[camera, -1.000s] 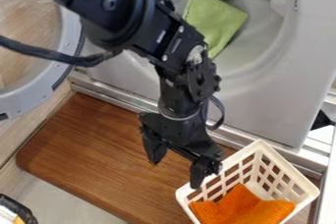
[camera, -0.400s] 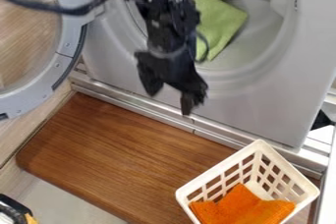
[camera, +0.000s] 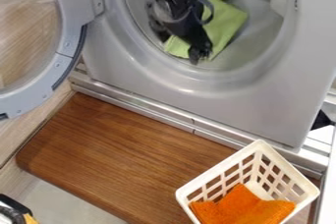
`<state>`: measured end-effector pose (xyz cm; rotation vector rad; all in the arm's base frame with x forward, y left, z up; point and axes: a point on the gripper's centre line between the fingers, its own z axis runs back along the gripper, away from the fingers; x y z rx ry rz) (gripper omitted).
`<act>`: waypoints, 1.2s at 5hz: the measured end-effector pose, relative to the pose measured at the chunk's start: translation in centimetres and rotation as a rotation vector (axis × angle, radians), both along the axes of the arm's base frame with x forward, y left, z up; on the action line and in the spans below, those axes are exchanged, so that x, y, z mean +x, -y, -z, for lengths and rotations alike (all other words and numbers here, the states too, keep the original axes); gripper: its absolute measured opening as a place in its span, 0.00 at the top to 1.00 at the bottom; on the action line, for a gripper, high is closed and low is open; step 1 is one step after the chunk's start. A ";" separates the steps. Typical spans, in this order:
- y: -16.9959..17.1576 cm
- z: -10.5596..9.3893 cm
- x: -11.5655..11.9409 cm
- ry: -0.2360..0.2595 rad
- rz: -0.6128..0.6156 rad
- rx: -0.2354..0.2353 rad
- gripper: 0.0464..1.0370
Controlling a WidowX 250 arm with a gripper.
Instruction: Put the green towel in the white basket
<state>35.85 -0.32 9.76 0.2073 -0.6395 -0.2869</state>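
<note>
- The black two-finger gripper (camera: 179, 49) hangs at 12 o'clock in the camera view, inside the round mouth of the grey front-loading machine (camera: 263, 100), its fingers spread wide.
- The soft green cloth towel (camera: 227, 20) lies loosely in the machine's drum, around 1 o'clock, with its lower part between and behind the fingers. The wide spread is probably meant to let them straddle the cloth; I see no pinch on it, so the step in hand looks like lining up the grasp.
- The round door with a grey rim (camera: 68, 46) stands swung aside towards 10 o'clock, which leaves the drum's mouth free for the arm.
- The white plastic lattice basket (camera: 220, 168) sits upright at 5 o'clock, likely put below the machine for an easy drop. It holds a rumpled orange cloth (camera: 242, 207), on which the towel may well come to rest.
- Next, the fingers should close on a good fold, then lift it clear of the drum's lip; a shallow bite could let the towel slip or snag there.
</note>
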 end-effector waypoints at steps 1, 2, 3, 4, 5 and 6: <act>-0.3 -0.7 3.0 0.033 0.015 0.011 0.04; -1.2 -0.6 4.3 0.016 0.007 0.039 0.04; -2.4 1.8 5.4 -0.046 -0.011 0.017 0.09; -2.8 3.3 6.3 -0.085 0.003 -0.021 0.38; -2.9 3.3 6.5 -0.104 0.007 -0.018 0.63; -2.2 3.0 6.3 -0.099 0.017 -0.046 0.75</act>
